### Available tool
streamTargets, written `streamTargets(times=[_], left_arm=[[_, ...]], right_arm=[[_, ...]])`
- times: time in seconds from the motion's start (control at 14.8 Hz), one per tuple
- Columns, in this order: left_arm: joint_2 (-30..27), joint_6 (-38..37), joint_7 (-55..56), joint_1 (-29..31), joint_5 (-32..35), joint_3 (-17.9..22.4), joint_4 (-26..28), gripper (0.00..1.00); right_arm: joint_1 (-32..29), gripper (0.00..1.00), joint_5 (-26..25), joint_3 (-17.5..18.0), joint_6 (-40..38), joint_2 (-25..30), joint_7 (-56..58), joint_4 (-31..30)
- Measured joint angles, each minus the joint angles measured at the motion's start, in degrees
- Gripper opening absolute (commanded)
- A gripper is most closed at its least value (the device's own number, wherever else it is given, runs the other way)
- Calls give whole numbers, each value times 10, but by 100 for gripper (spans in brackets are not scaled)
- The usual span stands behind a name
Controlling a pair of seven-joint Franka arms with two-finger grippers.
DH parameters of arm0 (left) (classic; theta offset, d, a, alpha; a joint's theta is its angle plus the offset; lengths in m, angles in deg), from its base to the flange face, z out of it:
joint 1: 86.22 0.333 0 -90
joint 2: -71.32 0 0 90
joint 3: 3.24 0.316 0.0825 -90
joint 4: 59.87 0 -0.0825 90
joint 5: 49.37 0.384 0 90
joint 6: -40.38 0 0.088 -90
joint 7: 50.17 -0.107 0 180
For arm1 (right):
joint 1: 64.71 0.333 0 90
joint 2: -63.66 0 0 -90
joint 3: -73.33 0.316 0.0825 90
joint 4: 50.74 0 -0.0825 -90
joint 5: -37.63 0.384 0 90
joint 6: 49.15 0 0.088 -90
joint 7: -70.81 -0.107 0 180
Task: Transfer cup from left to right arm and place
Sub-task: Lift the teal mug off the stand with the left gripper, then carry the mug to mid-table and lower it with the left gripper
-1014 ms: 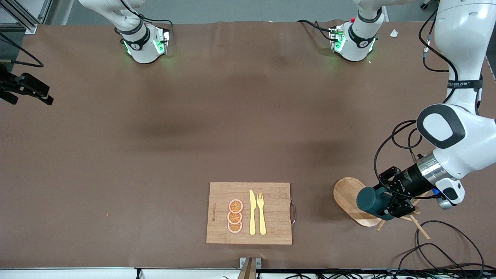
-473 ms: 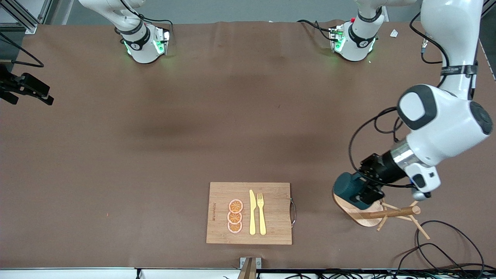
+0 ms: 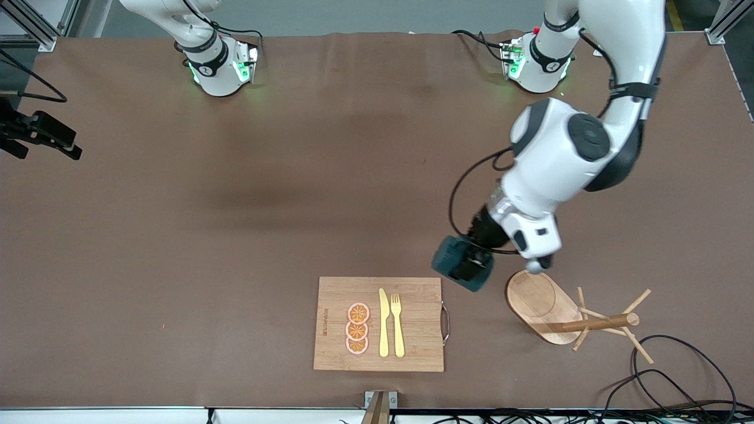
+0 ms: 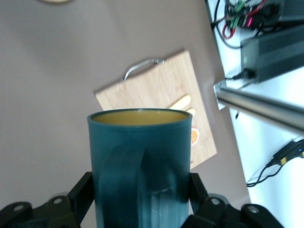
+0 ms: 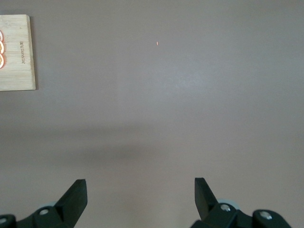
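Bare table (image 3: 235,206) spreads wide; cutting board (image 3: 412,294) and mug rack (image 3: 589,323) obstruct.

Smooth teal-glazed cup (image 4: 140,166), bamboo-grained wooden board (image 3: 378,324), matt brown table cover (image 3: 235,206).

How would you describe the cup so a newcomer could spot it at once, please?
Find the wooden board; just above its handle corner the left gripper holds the cup in the air. It is the only dark teal thing, with a yellow-brown inside.

White arms (image 3: 565,153), black cabled pincers (image 3: 471,262).
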Motion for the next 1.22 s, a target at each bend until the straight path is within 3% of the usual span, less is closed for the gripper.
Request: streamTargets(times=[0.61,0.74,0.95,1.22], left_arm=[[101,-3,276,-193,192,14,-66,74],[118,-20,300,-261,201,63,-68,74],[157,-32,324,-400,201,186,-69,74],[199,-48,345,-507,238,251,-74,74]], right_arm=[[0,100,0,0,0,0,0,0],[0,100,0,0,0,0,0,0],[0,100,0,0,0,0,0,0],[0,100,0,0,0,0,0,0]])
